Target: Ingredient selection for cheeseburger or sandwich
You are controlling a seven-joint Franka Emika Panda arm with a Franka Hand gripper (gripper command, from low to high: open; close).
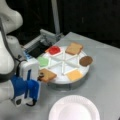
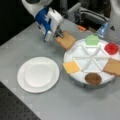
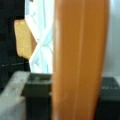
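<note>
We see one tan-brown flat toast square (image 1: pixel 47 75) tilted w/ one edge at the gripper (image 1: pixel 40 75), over the rim of the white sectioned tray (image 1: pixel 62 66). On the tray's outer rim, flat & apart: second toast square (image 1: pixel 74 48), red disc (image 1: pixel 53 50), green leaf blob (image 1: pixel 43 61), yellow square (image 1: pixel 74 75), dark brown disc (image 1: pixel 86 60).

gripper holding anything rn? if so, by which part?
Yes. The gripper is shut on a toast square, pinched at the edge nearest the arm. The piece sticks out over the rim of the white divided tray. The paper plate holds nothing.
</note>
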